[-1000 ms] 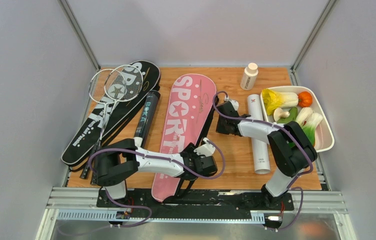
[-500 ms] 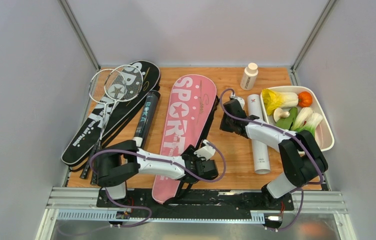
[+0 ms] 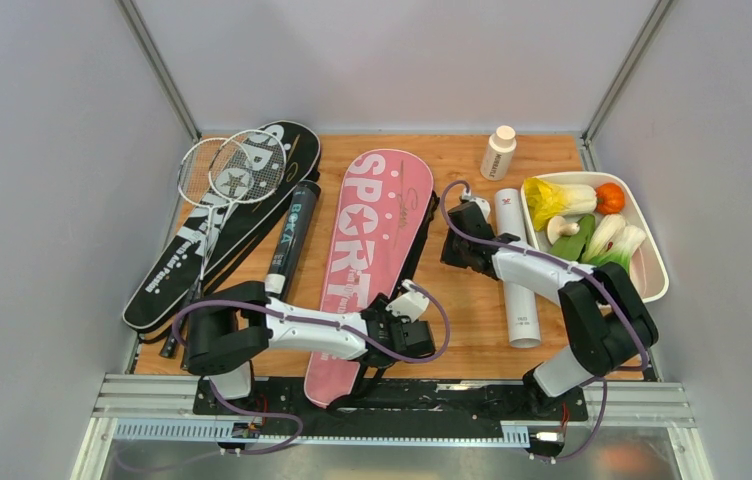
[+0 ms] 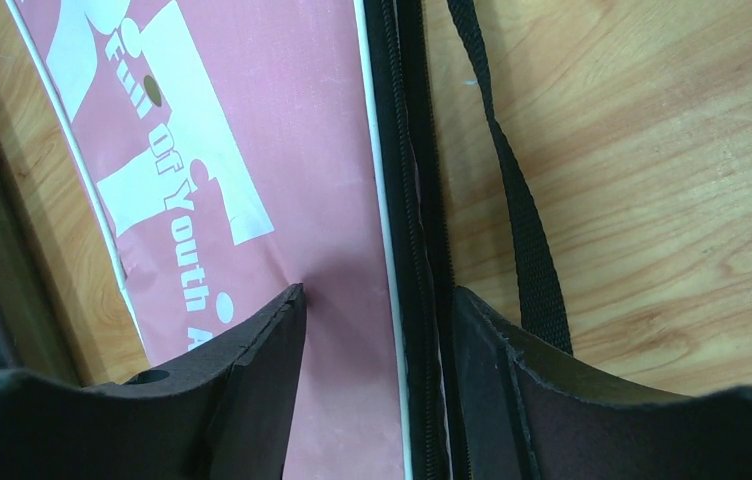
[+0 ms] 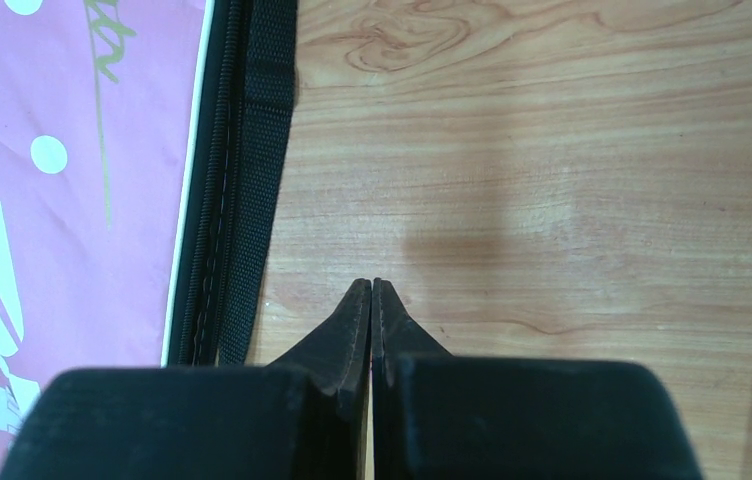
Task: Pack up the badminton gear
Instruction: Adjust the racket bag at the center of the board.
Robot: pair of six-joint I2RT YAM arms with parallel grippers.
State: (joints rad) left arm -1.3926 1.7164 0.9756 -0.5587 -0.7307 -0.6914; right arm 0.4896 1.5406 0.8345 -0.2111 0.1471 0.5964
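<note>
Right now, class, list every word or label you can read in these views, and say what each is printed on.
"SPORT": long pink racket-shaped fabric bag.
"Full of Youth A", cut off: same pink bag, left wrist view.
"SPORT": black racket-shaped bag, partly covered.
"BOKA": slim black tube.
Too small to read: label on the small white bottle; print on the long white tube.

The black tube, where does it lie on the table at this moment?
In the top view the black tube lies on the left half of the table, between the black bag on its left and the pink bag on its right.
</note>
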